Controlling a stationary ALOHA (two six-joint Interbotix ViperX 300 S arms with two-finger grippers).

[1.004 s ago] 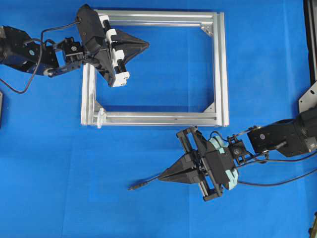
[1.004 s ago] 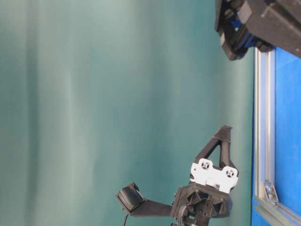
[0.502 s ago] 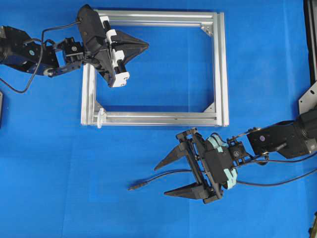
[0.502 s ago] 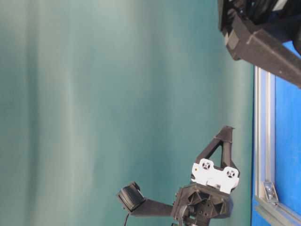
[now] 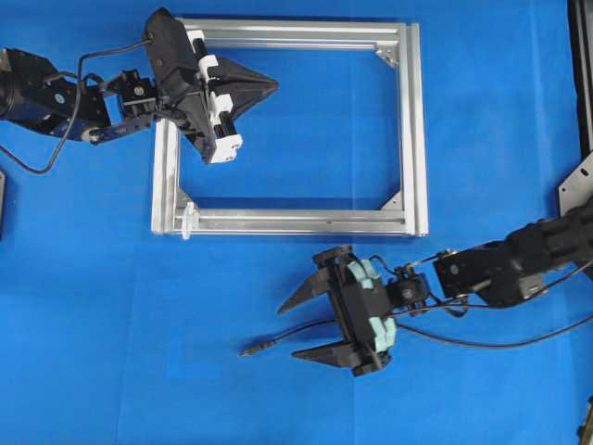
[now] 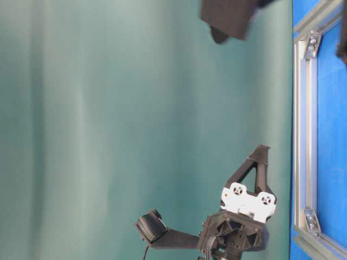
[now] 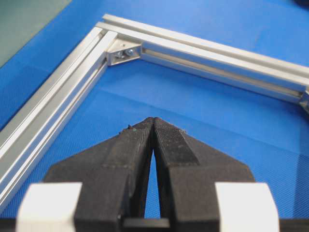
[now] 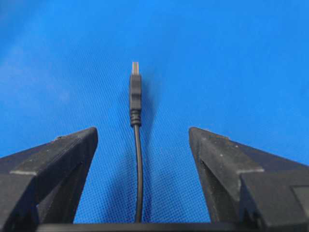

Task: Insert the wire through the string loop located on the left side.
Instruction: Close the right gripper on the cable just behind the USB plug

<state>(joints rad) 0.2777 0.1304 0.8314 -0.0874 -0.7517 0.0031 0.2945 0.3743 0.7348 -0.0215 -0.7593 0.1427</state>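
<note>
The wire (image 5: 278, 338) lies on the blue mat, its plug tip (image 5: 246, 351) pointing left. My right gripper (image 5: 288, 332) is open and straddles it, the fingers apart from it on both sides. In the right wrist view the wire (image 8: 138, 159) runs up the middle between the fingertips (image 8: 84, 137) to the plug (image 8: 135, 92). The string loop (image 5: 188, 220) is a small white piece at the near left corner of the aluminium frame (image 5: 412, 139). My left gripper (image 5: 275, 83) is shut and empty, hovering inside the frame's far left corner; its closed tips (image 7: 153, 120) show above the mat.
The frame's rails (image 7: 203, 53) and a corner bracket (image 7: 126, 52) lie ahead of the left gripper. Black arm cables (image 5: 500, 343) trail to the right behind the right arm. A dark stand (image 5: 582, 83) sits at the right edge.
My right gripper opened and came down around the wire, then slid left along it towards the plug. The wire stayed on the mat. The left arm has not moved.
</note>
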